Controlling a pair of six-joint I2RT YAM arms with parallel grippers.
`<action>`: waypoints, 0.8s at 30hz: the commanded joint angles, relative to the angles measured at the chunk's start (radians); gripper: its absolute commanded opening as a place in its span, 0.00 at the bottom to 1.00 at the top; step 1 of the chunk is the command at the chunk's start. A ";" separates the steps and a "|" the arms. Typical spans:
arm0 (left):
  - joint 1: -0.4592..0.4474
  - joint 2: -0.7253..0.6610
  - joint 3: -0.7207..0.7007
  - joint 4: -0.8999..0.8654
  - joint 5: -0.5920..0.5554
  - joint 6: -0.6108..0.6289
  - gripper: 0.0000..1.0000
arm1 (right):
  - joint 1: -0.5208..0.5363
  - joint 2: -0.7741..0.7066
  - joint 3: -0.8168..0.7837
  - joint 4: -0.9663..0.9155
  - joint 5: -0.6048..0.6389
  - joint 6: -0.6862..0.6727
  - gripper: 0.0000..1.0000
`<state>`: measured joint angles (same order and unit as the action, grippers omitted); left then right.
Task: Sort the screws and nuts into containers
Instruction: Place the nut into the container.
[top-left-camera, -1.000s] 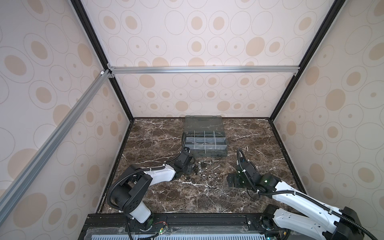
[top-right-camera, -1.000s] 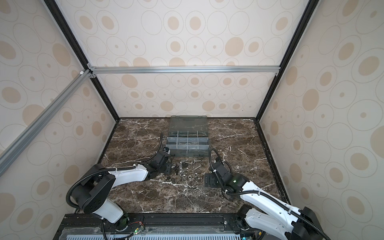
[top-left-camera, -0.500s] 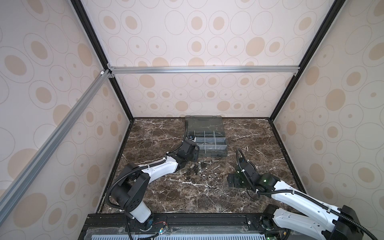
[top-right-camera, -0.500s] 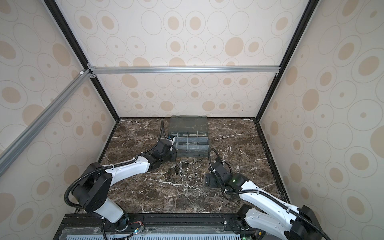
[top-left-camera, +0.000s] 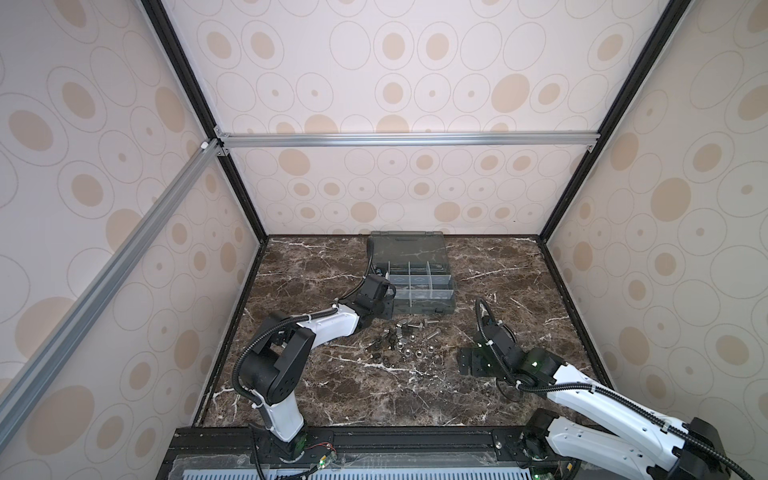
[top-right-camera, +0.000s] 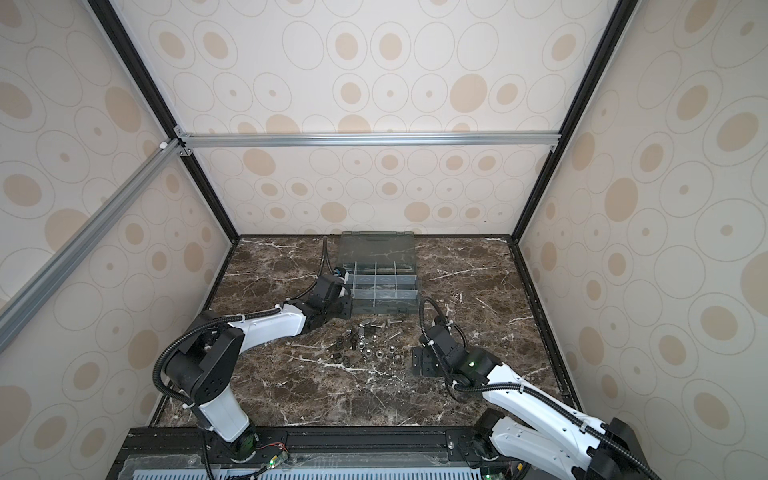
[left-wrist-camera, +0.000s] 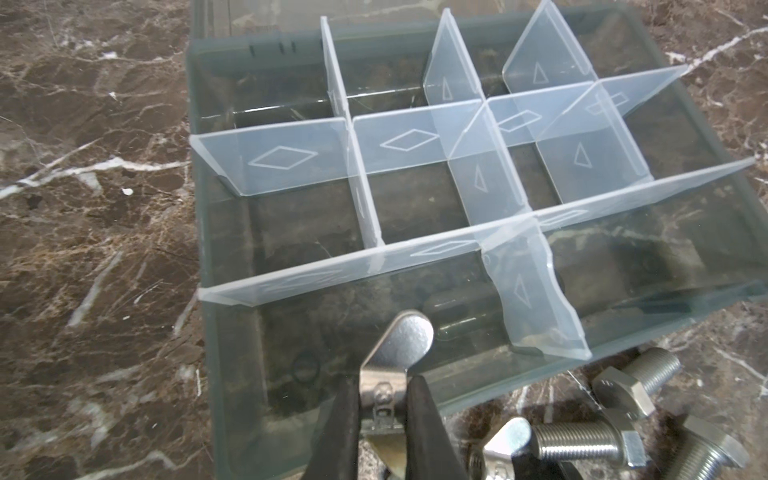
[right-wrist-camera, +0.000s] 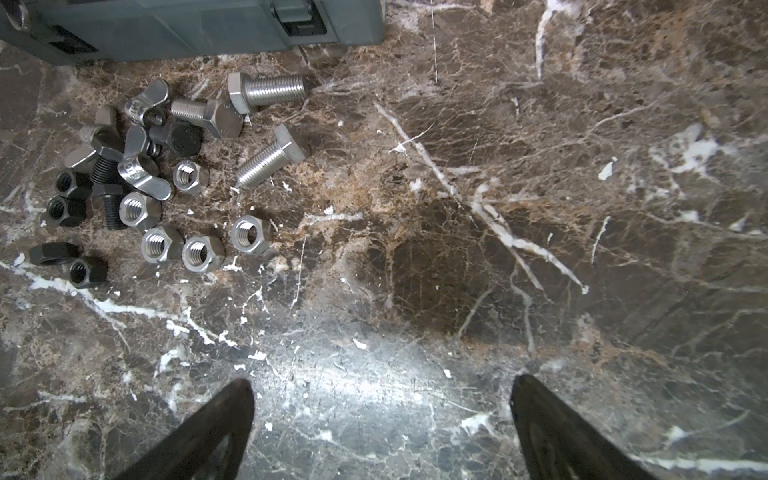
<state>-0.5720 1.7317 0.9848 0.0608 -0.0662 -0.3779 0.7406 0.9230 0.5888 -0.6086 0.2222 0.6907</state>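
In the left wrist view my left gripper (left-wrist-camera: 382, 390) is shut on a silver wing nut (left-wrist-camera: 407, 338), held just above the near corner compartment of the containers (left-wrist-camera: 200, 232), a grey translucent box with pale dividers. Both top views show that gripper (top-left-camera: 387, 293) at the box's near left corner (top-right-camera: 382, 308). Loose screws (right-wrist-camera: 270, 160) and nuts (right-wrist-camera: 203, 253), silver and black, lie in a pile (top-left-camera: 399, 338) on the marble in front of the box. To the right of the pile my right gripper (right-wrist-camera: 382, 399) stands open over bare marble (top-left-camera: 469, 361).
The box's lid (top-left-camera: 407, 249) lies flat, open toward the back wall. Several more wing nuts (right-wrist-camera: 143, 172) are mixed into the pile. The enclosure walls close in the dark marble floor (top-left-camera: 332, 386) on three sides.
My left arm has swung from the pile up to the box's near left corner with the wing nut in its jaws. The right arm has stayed where it was.
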 joint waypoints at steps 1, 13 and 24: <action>0.009 0.016 0.034 0.027 0.015 -0.013 0.17 | 0.011 0.009 0.008 -0.026 0.015 0.012 1.00; 0.031 -0.021 0.016 0.025 0.017 -0.037 0.47 | 0.011 0.004 0.011 -0.033 0.010 0.017 1.00; 0.038 -0.174 -0.121 0.068 0.039 -0.078 0.50 | 0.011 0.001 0.008 -0.030 0.005 0.017 1.00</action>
<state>-0.5465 1.6020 0.8864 0.1150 -0.0269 -0.4313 0.7410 0.9329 0.5888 -0.6151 0.2184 0.6926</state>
